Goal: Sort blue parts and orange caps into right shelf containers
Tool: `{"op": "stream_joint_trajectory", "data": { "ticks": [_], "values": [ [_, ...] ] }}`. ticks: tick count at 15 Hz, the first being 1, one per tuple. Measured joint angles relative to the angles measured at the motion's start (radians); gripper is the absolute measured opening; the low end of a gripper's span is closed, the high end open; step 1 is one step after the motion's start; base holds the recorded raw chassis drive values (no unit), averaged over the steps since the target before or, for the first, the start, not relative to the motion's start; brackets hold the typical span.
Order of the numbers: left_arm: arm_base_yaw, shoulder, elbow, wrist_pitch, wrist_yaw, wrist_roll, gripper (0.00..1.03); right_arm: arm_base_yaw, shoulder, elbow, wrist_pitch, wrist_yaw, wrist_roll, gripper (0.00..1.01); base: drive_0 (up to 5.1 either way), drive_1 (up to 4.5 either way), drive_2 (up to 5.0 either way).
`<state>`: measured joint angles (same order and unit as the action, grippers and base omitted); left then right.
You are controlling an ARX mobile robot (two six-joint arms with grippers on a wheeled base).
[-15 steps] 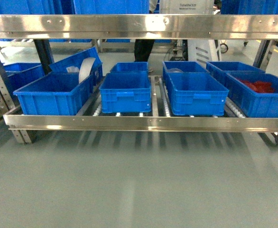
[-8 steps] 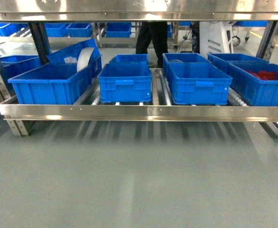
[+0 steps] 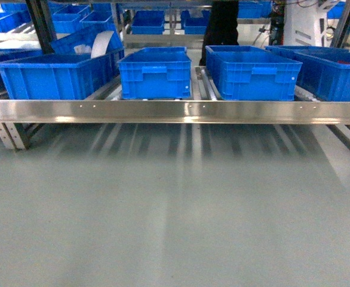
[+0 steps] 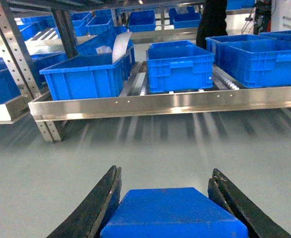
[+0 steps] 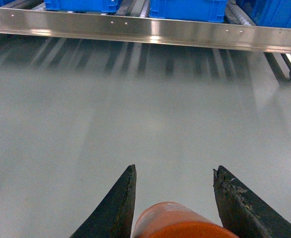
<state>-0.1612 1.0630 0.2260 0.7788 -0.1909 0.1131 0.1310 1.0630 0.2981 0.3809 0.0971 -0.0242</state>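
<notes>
Left pincer (image 4: 168, 208) clamps a blue part (image 4: 173, 215); right pincer (image 5: 175, 203) clamps an orange cap (image 5: 178, 223). Both are loaded, neither dropped yet. Right shelf containers (image 3: 255, 75) sit well ahead of both pincers, across bare floor (image 5: 135, 109). Approach and both drops remain.

Ahead of me four crates (image 3: 155, 75) sit side by side on the shelf (image 3: 175, 110); block (image 4: 174, 214) between my left fingers (image 4: 93, 206), cap (image 5: 178, 223) between my right fingers (image 5: 237, 203).
</notes>
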Motion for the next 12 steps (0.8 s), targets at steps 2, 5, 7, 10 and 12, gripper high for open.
{"op": "stream_joint_trajectory", "data": {
  "ticks": [2, 5, 7, 10, 12],
  "values": [
    [0.0, 0.0, 0.0, 0.002, 0.0, 0.0, 0.44, 0.0, 0.0, 0.0, -0.001, 0.0, 0.0, 0.42, 0.0, 0.0, 0.0],
    [0.0, 0.0, 0.0, 0.001, 0.0, 0.0, 0.44, 0.0, 0.0, 0.0, 0.0, 0.0, 0.0, 0.42, 0.0, 0.0, 0.0],
    [0.0, 0.0, 0.0, 0.002, 0.0, 0.0, 0.44, 0.0, 0.0, 0.0, -0.001, 0.0, 0.0, 0.42, 0.0, 0.0, 0.0],
    [0.0, 0.0, 0.0, 0.0, 0.0, 0.0, 0.44, 0.0, 0.0, -0.001, -0.003, 0.0, 0.0, 0.42, 0.0, 0.0, 0.0],
    [0.0, 0.0, 0.0, 0.0, 0.0, 0.0, 0.44, 0.0, 0.0, -0.001, -0.002, 0.0, 0.0, 0.42, 0.0, 0.0, 0.0]
  ]
}}
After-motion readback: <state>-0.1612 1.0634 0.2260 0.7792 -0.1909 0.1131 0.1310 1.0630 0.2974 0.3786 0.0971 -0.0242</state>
